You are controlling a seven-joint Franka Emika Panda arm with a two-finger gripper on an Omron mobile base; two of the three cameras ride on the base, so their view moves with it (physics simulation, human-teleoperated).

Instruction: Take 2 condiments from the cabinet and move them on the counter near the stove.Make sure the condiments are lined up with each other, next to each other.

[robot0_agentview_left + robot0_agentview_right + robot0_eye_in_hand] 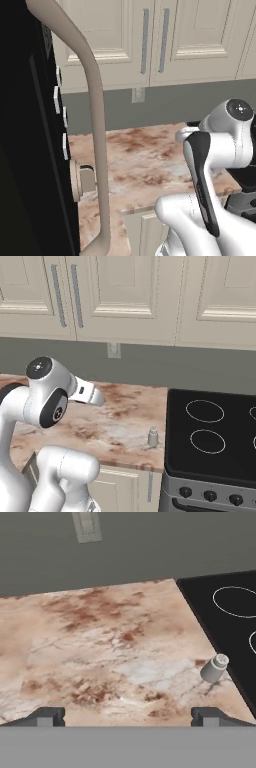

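Marbled pink-beige counter (100, 642) spread out below and ahead of the hand, veined in reddish brown, backed by a grey wall with a pale outlet plate (86, 526) straight ahead and up. Gripper (127, 717) hanging above the stone with its two dark fingertips (47, 716) set wide apart, as far open as they go, nothing between them and nothing held. Pale grey-beige shaker (215, 668) standing upright on the counter, ahead of the hand and off toward its right fingertip, well clear of both tips. Just beyond the shaker, on that same right side, black glass stove (225, 619) with white ring burners, its edge close beside the bottle but not touching it.

From the right base camera, same shaker (153, 437) near the counter's front edge, just beside the stove (215, 436), with steel front and round knobs below. White arm folded over the left part of the counter (120, 416), well apart from the bottle. Cream panelled wall cabinets (125, 291) with metal handles above the grey wall.

From the left base camera, counter (145, 160) again, a dark appliance door with a long beige handle (95, 125) filling the left side, cream cabinets (150, 40) overhead.
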